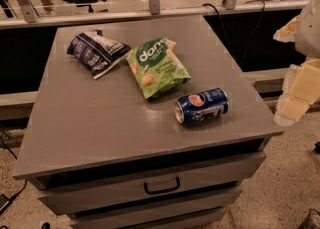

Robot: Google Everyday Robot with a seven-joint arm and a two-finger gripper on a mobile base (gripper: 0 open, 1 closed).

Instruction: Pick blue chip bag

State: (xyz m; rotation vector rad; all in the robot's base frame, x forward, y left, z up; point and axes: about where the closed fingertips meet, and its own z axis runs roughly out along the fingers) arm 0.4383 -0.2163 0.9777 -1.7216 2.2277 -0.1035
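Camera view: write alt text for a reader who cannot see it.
A dark blue chip bag lies at the back left on a grey drawer cabinet, far from the gripper, which hangs beyond the top's right edge. Beside the bag lies a green snack bag, and in front of that a Pepsi can on its side.

The blue chip bag (96, 52), lying far left on the table (100, 123), is showing dark navy foil with white patches and print. Beside it the snack bag (156, 66) is glowing bright green with white lettering. The soda can (202, 106), near right, is wearing blue with a red-and-white emblem. The table is looking plain grey. The gripper (299, 90), hanging off the table's right edge, is appearing pale cream.
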